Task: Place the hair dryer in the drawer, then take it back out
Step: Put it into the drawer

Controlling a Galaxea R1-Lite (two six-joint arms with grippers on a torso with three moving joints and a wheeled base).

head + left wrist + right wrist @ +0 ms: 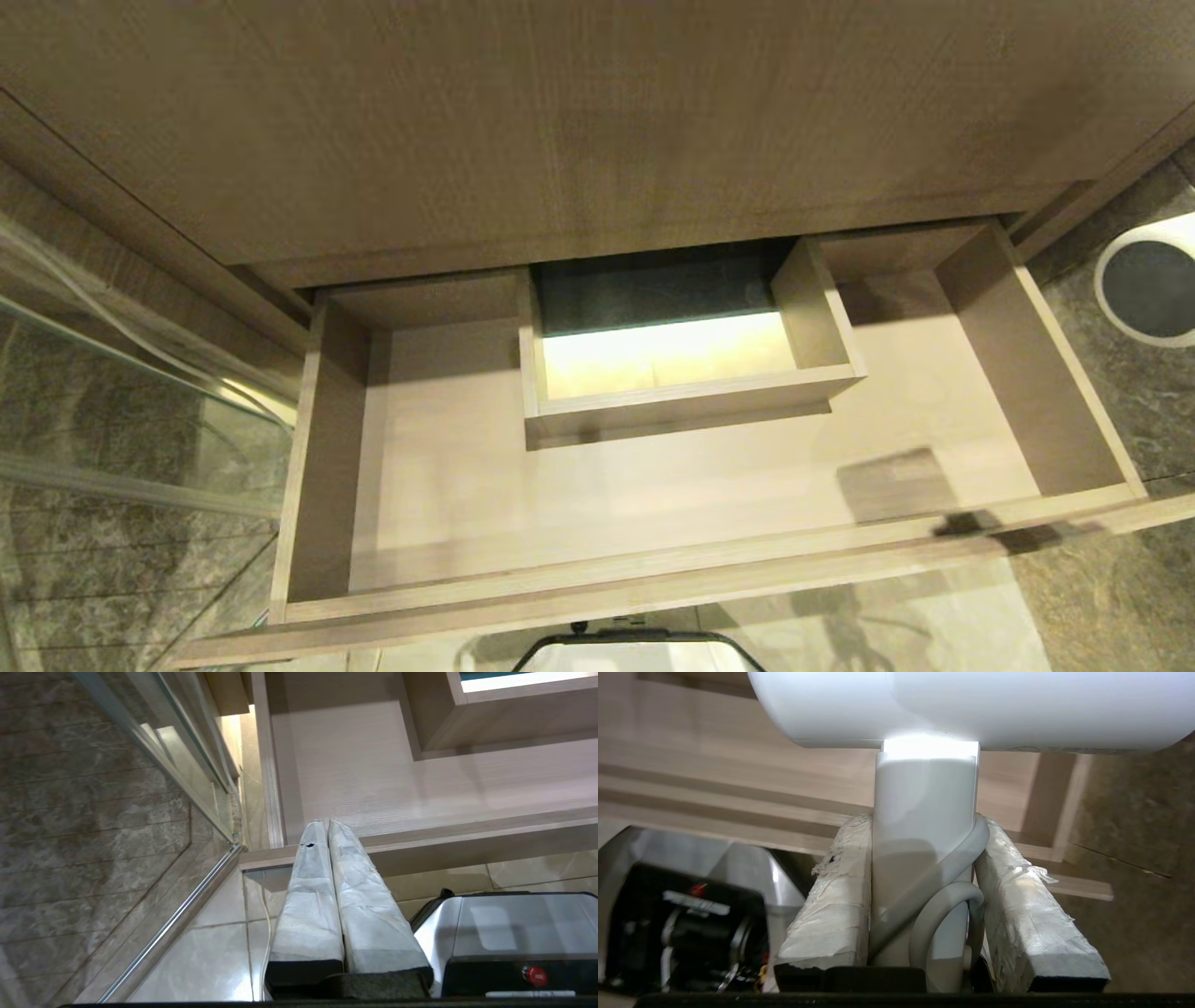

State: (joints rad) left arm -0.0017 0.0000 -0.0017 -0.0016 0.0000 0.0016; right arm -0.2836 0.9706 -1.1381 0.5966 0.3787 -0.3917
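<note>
White dryer [924, 812] sits clamped by its handle in your right tool [924, 891], cord pinched alongside. Drawer [653, 569] stands pulled out ahead of it. Your left tool [327, 830] is pressed closed, holding nothing.

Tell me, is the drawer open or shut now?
Open. The drawer is pulled out from under the wood panel, and the head view shows its bare floor and the boxed cut-out at the back.

The hair dryer [924, 714] barrel runs past the right wrist view's top edge. My fingers [831, 896] hide the handle's sides. The drawer [653, 569] front is cut off in the head view.
</note>
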